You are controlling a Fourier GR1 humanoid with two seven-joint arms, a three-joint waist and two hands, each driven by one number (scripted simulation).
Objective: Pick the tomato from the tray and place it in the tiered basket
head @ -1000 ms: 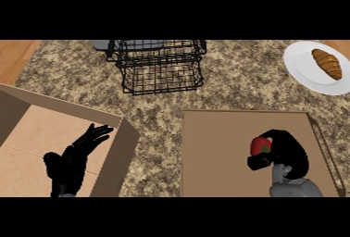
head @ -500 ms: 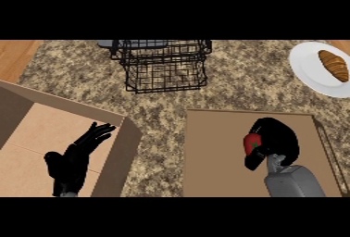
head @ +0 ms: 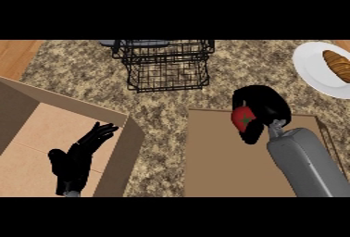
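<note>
Right hand clamped on tomato, above tray's far edge; carry step. Next: left and farther, over basket. Left hand resting, fingers apart.

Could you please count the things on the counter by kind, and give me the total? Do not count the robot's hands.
Tomato: 1
Tiered wire basket: 1
Flat brown tray: 1
Open cardboard box: 1
White plate: 1
Croissant: 1
Grey flat object: 1
Total: 7
</note>
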